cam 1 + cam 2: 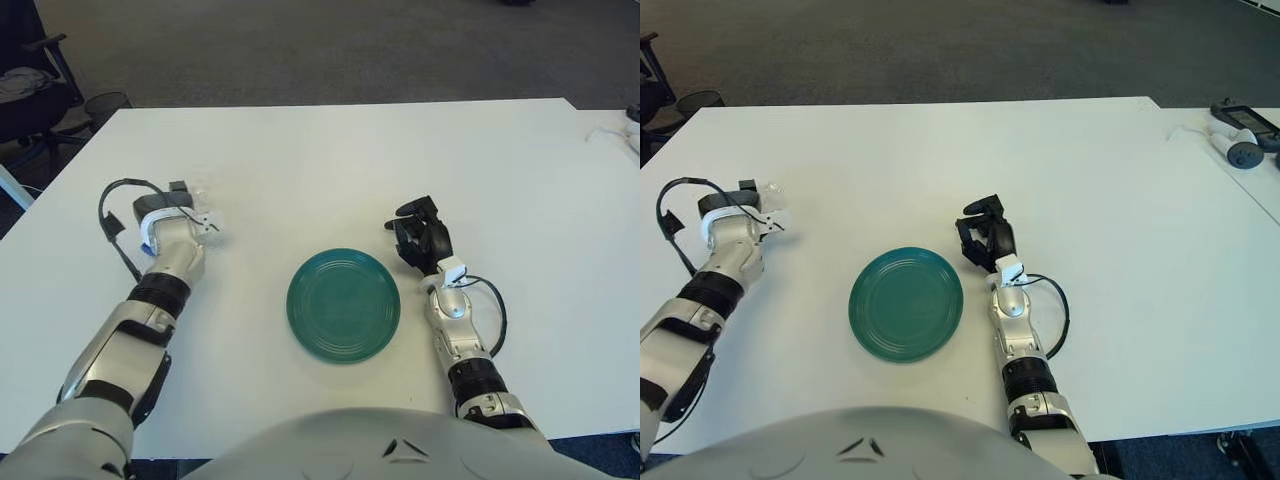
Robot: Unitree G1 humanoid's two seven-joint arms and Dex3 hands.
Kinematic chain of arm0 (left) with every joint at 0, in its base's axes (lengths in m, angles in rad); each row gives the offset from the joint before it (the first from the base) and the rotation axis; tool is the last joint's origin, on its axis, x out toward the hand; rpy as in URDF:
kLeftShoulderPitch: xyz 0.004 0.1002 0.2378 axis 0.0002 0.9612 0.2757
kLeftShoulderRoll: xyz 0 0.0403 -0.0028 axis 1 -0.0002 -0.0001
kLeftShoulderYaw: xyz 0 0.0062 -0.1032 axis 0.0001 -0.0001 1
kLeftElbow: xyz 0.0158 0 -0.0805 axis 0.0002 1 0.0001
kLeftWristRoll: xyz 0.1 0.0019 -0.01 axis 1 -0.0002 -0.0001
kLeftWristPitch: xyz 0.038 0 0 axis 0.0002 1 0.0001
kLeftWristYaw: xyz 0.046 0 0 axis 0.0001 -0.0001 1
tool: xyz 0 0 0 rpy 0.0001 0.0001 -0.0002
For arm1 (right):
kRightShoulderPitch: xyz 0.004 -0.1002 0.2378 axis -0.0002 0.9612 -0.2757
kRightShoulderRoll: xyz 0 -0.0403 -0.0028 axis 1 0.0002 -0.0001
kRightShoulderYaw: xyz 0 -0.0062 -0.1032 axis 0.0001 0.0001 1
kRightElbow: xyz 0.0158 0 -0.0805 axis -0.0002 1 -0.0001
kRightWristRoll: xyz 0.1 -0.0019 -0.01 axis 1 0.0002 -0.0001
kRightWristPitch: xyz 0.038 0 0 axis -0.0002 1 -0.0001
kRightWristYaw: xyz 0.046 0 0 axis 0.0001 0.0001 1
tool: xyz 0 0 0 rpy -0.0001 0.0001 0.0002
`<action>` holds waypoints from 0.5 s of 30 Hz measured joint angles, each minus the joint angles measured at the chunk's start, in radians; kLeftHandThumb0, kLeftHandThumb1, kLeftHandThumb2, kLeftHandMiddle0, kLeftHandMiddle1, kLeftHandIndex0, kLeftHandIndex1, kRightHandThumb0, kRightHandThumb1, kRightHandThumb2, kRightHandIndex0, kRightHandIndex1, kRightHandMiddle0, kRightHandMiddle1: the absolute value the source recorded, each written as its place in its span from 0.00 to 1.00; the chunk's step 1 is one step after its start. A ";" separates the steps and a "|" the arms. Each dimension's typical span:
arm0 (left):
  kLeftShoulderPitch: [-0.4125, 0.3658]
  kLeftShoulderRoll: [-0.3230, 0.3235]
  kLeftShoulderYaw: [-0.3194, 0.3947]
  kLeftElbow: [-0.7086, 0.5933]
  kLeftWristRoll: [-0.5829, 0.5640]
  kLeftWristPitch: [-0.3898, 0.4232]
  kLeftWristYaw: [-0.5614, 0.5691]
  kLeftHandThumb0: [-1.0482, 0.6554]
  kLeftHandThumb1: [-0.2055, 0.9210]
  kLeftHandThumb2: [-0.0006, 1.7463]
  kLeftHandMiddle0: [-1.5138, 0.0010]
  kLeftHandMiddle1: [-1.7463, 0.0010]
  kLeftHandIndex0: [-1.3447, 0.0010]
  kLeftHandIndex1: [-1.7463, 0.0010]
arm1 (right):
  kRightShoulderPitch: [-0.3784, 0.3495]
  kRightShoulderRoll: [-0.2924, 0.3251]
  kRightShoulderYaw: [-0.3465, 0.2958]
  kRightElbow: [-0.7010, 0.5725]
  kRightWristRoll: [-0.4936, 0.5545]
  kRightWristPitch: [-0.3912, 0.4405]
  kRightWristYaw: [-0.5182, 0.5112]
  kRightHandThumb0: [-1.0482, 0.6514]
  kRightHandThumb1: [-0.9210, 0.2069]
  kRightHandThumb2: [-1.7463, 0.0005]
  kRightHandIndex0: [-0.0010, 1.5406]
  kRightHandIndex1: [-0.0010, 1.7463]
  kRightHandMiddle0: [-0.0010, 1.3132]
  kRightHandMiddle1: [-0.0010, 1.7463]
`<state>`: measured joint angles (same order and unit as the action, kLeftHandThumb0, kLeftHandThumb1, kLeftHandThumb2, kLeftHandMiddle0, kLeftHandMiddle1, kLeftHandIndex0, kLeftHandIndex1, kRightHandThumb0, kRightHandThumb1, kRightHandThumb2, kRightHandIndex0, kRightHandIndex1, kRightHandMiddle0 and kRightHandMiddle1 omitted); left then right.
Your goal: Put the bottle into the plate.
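Note:
A small clear bottle [203, 214] lies on the white table [330, 160] at the left, mostly covered by my left hand [185, 205]. The hand is over it with its fingers curled around it, low on the table top. The bottle also shows in the right eye view [768, 198]. A round green plate [343, 304] lies empty in the middle near the front edge, to the right of the left hand. My right hand [420, 235] shows just right of the plate, its black fingers relaxed and holding nothing.
A black cable [112, 215] loops off the left wrist and another [492, 310] off the right wrist. Controllers [1238, 135] lie on a second table at the far right. A chair [25, 80] and a bin [105, 105] stand on the carpet at the back left.

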<state>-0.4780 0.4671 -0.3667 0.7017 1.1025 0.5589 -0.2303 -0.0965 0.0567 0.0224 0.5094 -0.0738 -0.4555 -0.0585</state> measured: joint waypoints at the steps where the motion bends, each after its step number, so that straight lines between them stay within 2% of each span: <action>1: -0.003 0.002 -0.007 0.008 -0.001 0.000 0.000 0.04 1.00 0.36 0.17 0.00 0.28 0.00 | 0.000 -0.001 0.000 0.001 0.000 0.000 0.000 0.41 0.00 0.70 0.26 0.68 0.14 1.00; 3: -0.008 0.003 -0.019 0.015 -0.002 0.001 0.000 0.05 1.00 0.33 0.20 0.00 0.31 0.00 | 0.000 -0.001 0.000 0.002 0.000 0.000 0.000 0.41 0.00 0.70 0.26 0.69 0.14 1.00; 4: -0.009 0.003 -0.024 0.016 -0.002 0.004 0.000 0.08 1.00 0.30 0.24 0.00 0.39 0.00 | 0.000 -0.001 0.000 0.002 0.000 0.000 0.000 0.41 0.00 0.70 0.26 0.69 0.14 1.00; 6: -0.010 0.002 -0.035 0.016 -0.002 0.018 0.000 0.13 0.97 0.26 0.29 0.00 0.49 0.01 | 0.000 -0.001 0.000 0.002 0.000 0.000 0.000 0.41 0.00 0.70 0.26 0.69 0.14 1.00; 9: -0.014 -0.007 -0.050 0.020 -0.002 0.058 0.001 0.28 0.72 0.47 0.32 0.00 0.53 0.07 | 0.000 -0.001 0.001 0.002 0.001 0.000 0.000 0.41 0.00 0.70 0.26 0.68 0.14 1.00; 12: -0.028 -0.026 -0.060 0.050 -0.002 0.089 0.031 0.33 0.63 0.54 0.31 0.00 0.54 0.09 | -0.001 -0.002 0.001 0.002 0.004 0.000 0.000 0.41 0.00 0.70 0.25 0.68 0.14 1.00; 15: -0.048 -0.045 -0.060 0.105 -0.005 0.092 0.091 0.35 0.60 0.57 0.30 0.00 0.54 0.10 | -0.001 -0.002 0.001 0.001 0.004 0.000 0.000 0.41 0.00 0.70 0.25 0.68 0.14 1.00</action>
<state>-0.5265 0.4218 -0.4271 0.8069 1.0975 0.6512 -0.1392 -0.0975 0.0552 0.0231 0.5109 -0.0694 -0.4558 -0.0583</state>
